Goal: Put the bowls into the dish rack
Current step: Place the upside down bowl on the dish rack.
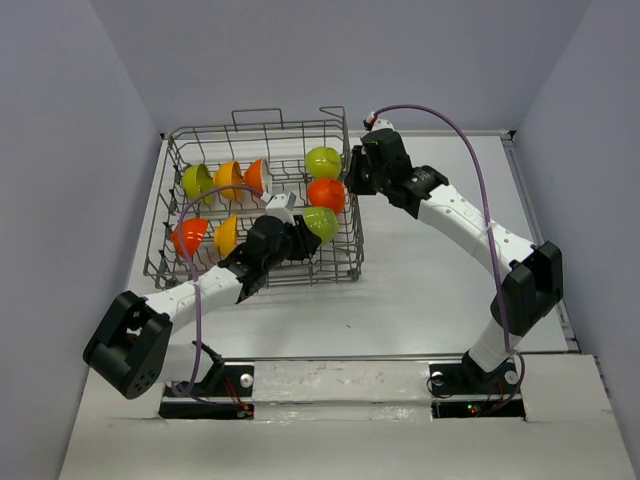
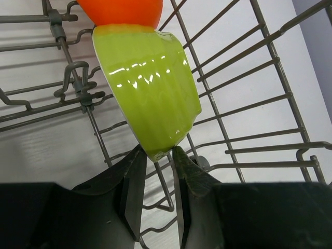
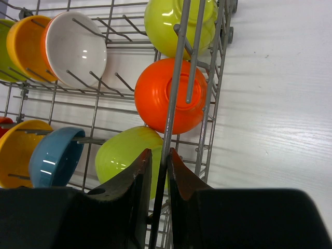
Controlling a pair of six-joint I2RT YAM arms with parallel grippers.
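The grey wire dish rack [image 1: 175, 215] stands at centre left with several bowls on edge between its tines. My left gripper [image 1: 300, 236] is inside its near right corner, shut on the rim of a lime green bowl [image 2: 150, 88], pinched at the fingertips [image 2: 158, 153]. That bowl [image 1: 320, 223] stands tilted just below a red-orange bowl [image 2: 122, 10]. My right gripper [image 1: 352, 172] is at the rack's right wall, its jaws [image 3: 160, 158] closed round the wall's top rail [image 3: 176, 104]. Beyond it sit a red-orange bowl [image 3: 168, 96], a lime bowl [image 3: 179, 23], a teal bowl [image 3: 54, 155] and an orange bowl with a white inside [image 3: 75, 49].
Further bowls fill the rack's left rows: lime [image 1: 197, 182], orange-yellow [image 1: 229, 180], red-orange [image 1: 189, 237], orange-yellow [image 1: 227, 236]. White tabletop [image 1: 440, 270] lies right of the rack. Grey walls close in on three sides. A purple cable [image 1: 470, 150] arcs over the right arm.
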